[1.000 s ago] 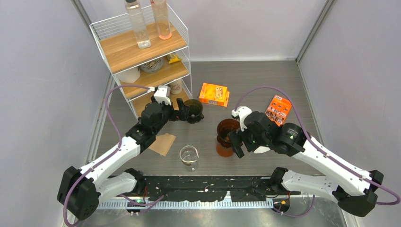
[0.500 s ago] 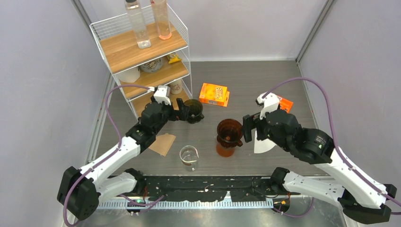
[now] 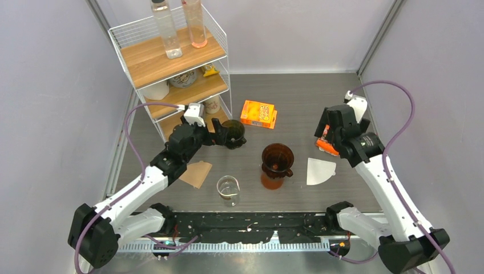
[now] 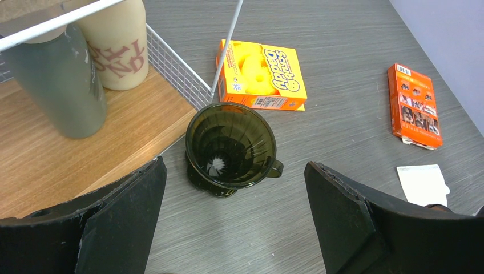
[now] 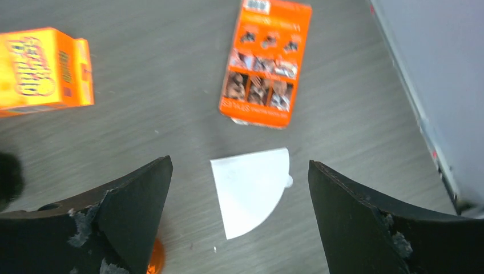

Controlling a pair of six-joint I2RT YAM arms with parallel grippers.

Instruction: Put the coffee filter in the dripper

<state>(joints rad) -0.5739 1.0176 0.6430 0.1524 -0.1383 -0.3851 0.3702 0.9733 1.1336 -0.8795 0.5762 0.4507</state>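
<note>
A white paper coffee filter (image 3: 318, 170) lies flat on the grey table, right of an amber glass dripper (image 3: 277, 162). In the right wrist view the filter (image 5: 251, 188) lies on the table below and between my open fingers. My right gripper (image 3: 330, 142) is raised above the table, open and empty (image 5: 240, 228). A dark green dripper (image 3: 233, 132) stands by the shelf. My left gripper (image 3: 221, 133) is open and empty just short of it (image 4: 231, 145), with the jaws wide apart (image 4: 234, 222). A brown filter (image 3: 196, 173) lies under the left arm.
A glass beaker (image 3: 228, 188) stands near the front. A yellow-orange sponge box (image 3: 258, 113) and a flat orange box (image 3: 327, 145) lie on the table. The wire shelf (image 3: 171, 57) with bottles and cups (image 4: 117, 43) stands at the back left.
My right arm has drawn back from the amber dripper, up and to the right, uncovering the white filter. The left arm has not moved.
</note>
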